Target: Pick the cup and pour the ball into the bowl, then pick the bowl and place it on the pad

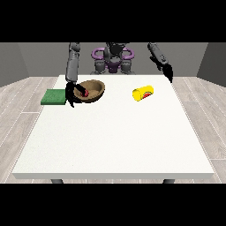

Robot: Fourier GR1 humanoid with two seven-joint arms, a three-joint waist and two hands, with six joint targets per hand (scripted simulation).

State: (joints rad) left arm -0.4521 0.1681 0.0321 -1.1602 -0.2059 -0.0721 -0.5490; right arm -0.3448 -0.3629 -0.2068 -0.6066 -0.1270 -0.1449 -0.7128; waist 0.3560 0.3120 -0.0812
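Hand at the view's left (70, 95): fingers curling over the rim of the round brown wooden bowl (93, 90) holding the small red ball (86, 93), tilting it, probably toward the flat green pad (53, 97). Yellow cylindrical cup (143, 93): lying sideways, apparently emptied.

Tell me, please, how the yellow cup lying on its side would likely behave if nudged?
The cup lies on its side on the table, so its round wall would probably let it roll. It looks rigid, so it likely keeps its shape. Nothing touches it, so nothing would stop it.

White table (114, 141) with green pad (53, 97), brown bowl (93, 91), toppled yellow cup (143, 93).
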